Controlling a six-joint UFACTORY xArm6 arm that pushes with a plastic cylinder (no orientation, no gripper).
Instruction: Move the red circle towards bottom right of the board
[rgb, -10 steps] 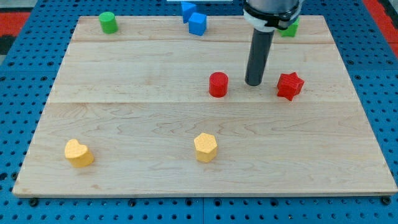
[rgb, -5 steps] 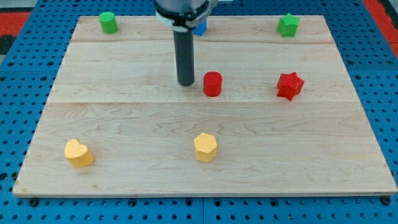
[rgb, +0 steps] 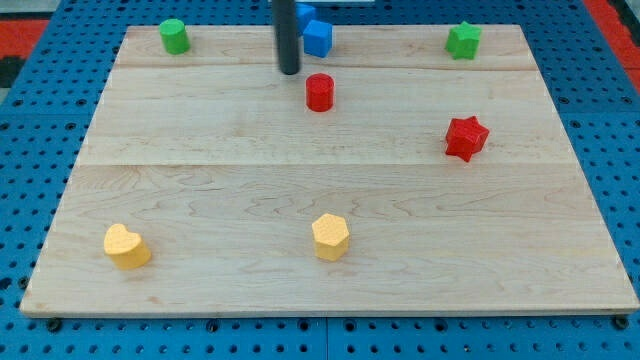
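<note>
The red circle (rgb: 320, 92) is a small red cylinder standing on the wooden board (rgb: 200, 190), a little above the middle and near the view's top. My tip (rgb: 290, 71) is just up and to the left of it, a small gap apart. The rod rises out of the view's top edge.
A red star (rgb: 466, 137) sits at the right. Two blue blocks (rgb: 314, 33) lie at the top, right of the rod. A green cylinder (rgb: 174, 36) is at top left, a green star (rgb: 463, 41) at top right. A yellow heart (rgb: 126, 246) and a yellow hexagon (rgb: 330, 236) lie near the bottom.
My tip went from the right of the red circle to its left, then up towards the top. The red circle shifted left and up the board.
</note>
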